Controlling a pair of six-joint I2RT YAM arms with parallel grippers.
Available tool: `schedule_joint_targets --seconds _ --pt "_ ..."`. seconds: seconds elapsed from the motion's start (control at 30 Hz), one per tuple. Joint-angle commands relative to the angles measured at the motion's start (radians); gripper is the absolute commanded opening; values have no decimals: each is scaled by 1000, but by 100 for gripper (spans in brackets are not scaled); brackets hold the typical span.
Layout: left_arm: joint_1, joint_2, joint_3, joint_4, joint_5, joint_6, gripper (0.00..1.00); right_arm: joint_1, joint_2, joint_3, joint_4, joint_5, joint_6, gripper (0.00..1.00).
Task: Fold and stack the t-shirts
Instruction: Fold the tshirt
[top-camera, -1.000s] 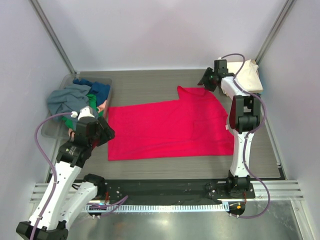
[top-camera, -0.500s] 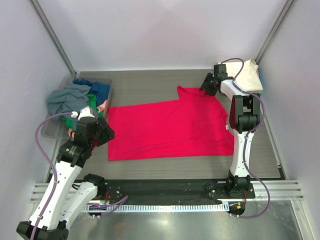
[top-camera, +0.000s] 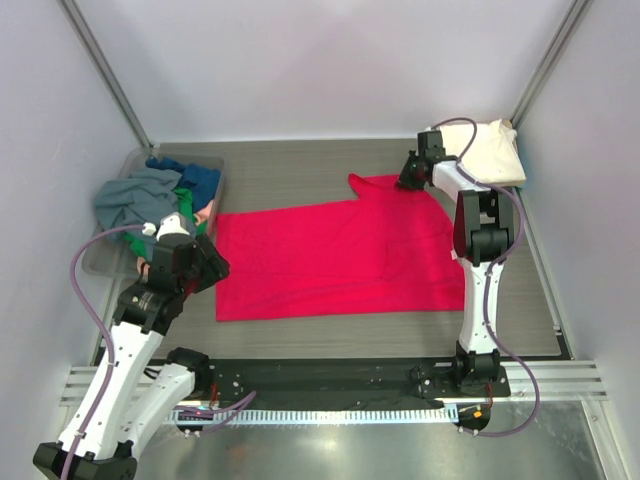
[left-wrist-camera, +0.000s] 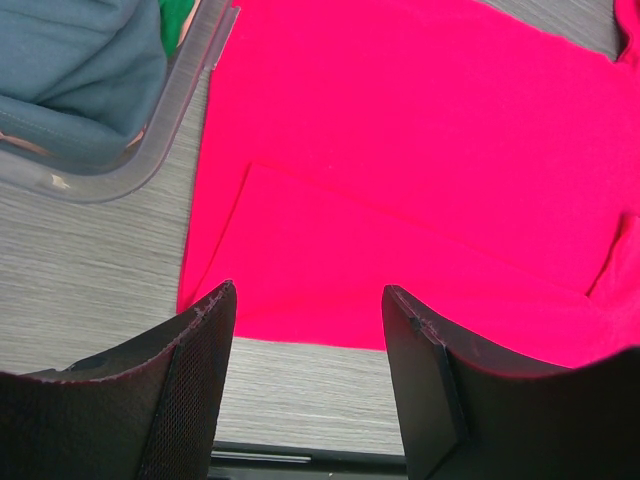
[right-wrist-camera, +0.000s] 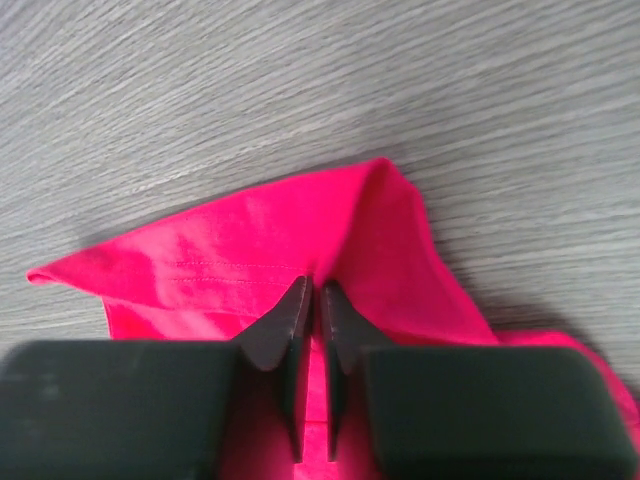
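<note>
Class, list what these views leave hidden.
Top view: right gripper fingertips, hidden under its own wrist.
Top view: how many shirts fill the bin, buried under the grey t-shirt.
Right wrist view: red t-shirt behind the finger bodies.
Left wrist view: red t-shirt's right side, cut by the edge.

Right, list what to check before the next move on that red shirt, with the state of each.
1. Right tool shut on the red t-shirt at its far sleeve: ok.
2. Left tool open, holding nothing: ok.
3. Red t-shirt's body lying flat: ok.
4. Cream t-shirt folded, in the far right corner: ok.
5. Red t-shirt's left edge free of the bin: cannot tell.
</note>
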Motion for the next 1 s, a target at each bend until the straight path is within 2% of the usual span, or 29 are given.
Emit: schedule_joint_targets --seconds 0.0,0.13,0.3,0.4,0.6,0.87,0.97 --pt "9 -3 -2 38 11 11 61 7 -13 29 25 3 -13 9" --pt "9 2 -3 38 11 11 61 7 -59 45 11 9 -29 2" --pt "9 20 0 34 11 11 60 7 -163 62 -42 -28 -50 1" --pt "9 15 1 28 8 10 60 7 -283 -4 -61 -44 -70 1" --pt "10 -14 -3 29 -8 5 59 6 -533 -234 -99 -67 -101 1" --pt "9 -2 -3 29 -14 2 59 6 -921 -697 -108 -100 -70 1" --pt "10 37 -5 48 -23 -7 59 7 -1077 -851 -99 -58 -50 1"
